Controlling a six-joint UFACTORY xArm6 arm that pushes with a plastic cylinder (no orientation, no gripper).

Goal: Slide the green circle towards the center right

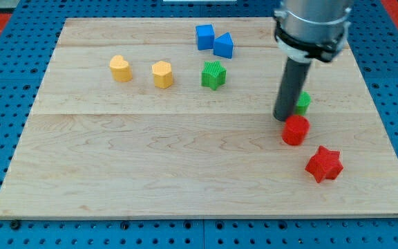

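red circle [296, 130] and red star [323, 164] crowding view's lower right, wooden board [150, 173] bare across view's bottom left

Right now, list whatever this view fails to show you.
- Green circle: mostly hidden behind my rod in the camera view; only its right edge shows, so the shape is unconfirmed.
- My tip: contact with the green circle or the red block below it cannot be told.
- Arm above the rod: cut off by the view's top.

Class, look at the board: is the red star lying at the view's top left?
No: the red star lies at the view's lower right, below the red circle.
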